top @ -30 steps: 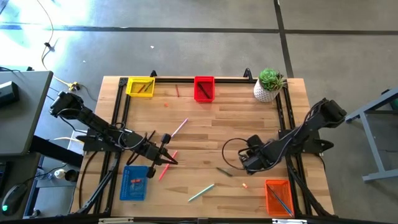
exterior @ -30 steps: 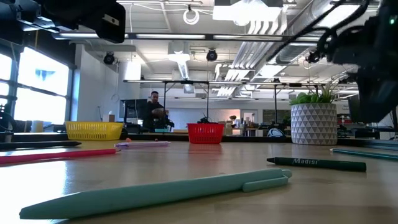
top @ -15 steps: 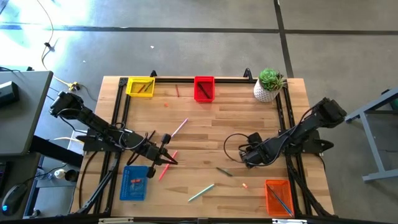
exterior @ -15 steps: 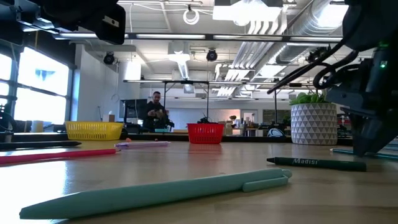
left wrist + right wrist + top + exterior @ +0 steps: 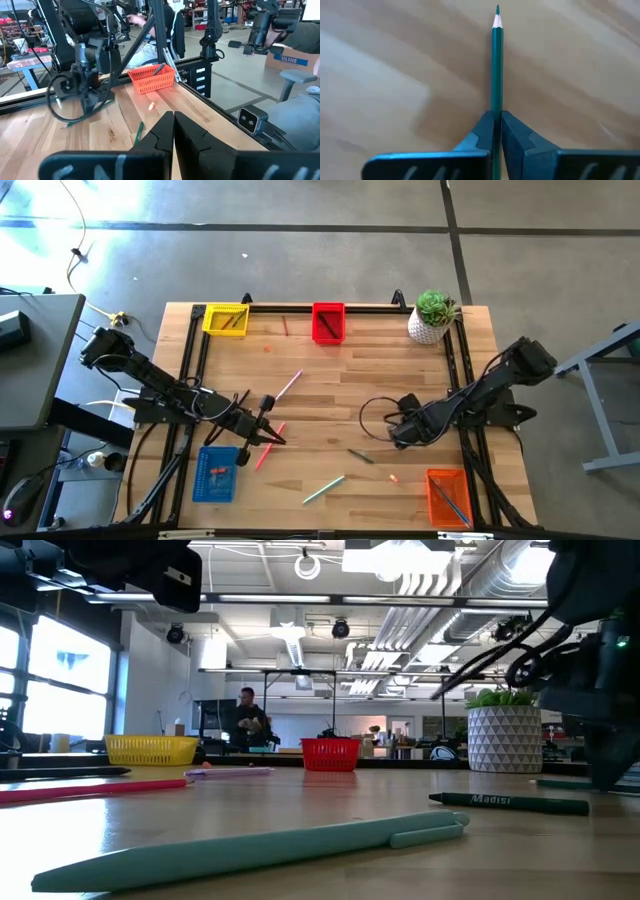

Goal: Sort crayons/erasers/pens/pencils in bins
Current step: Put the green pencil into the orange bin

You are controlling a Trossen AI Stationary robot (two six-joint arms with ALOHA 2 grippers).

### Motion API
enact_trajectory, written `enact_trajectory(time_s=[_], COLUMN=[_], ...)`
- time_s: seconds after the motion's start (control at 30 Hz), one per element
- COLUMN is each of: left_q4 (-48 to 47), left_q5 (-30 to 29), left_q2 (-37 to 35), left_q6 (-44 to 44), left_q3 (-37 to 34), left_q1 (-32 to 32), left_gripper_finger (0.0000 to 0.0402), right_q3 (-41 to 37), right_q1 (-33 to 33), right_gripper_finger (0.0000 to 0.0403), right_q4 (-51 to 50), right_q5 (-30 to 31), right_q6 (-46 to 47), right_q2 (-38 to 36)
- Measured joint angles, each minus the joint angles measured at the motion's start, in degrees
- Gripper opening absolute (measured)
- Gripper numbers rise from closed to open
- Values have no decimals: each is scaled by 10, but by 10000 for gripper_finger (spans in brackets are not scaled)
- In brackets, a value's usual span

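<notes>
From above, the right gripper (image 5: 400, 432) has come down from where it sat a second ago, low over the wooden table (image 5: 380, 370), near the orange mesh plastic bin (image 5: 447, 496).

At table height, the dark arm has sunk lower in the picture.

The left gripper (image 5: 173, 131) waits mid-table, pinched together, empty.

The right wrist view shows the fingers (image 5: 517, 137) clamped on a slim green pencil (image 5: 496, 60): picked, so I'd judge binning comes next.
</notes>
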Motion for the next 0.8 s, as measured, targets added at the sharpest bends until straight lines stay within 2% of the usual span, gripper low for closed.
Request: enact_trajectory(time_s=[0.3, 0.53, 0.67, 0.8], left_q4=[0, 0, -1, -9], left_q5=[0, 0, 0, 0], left_q2=[0, 0, 0, 0], left_q6=[0, 0, 0, -5], left_q3=[0, 0, 0, 0], left_q1=[0, 0, 0, 0], left_gripper_finger=[3, 3, 3, 3], right_q3=[109, 215, 279, 323], right_q1=[-22, -24, 1, 52], right_gripper_finger=[11, 12, 12, 12], right_q4=[-133, -174, -189, -211], right_q5=[-86, -214, -247, -259], right_q6=[-37, -63, -38, 41], right_q2=[0, 0, -1, -1])
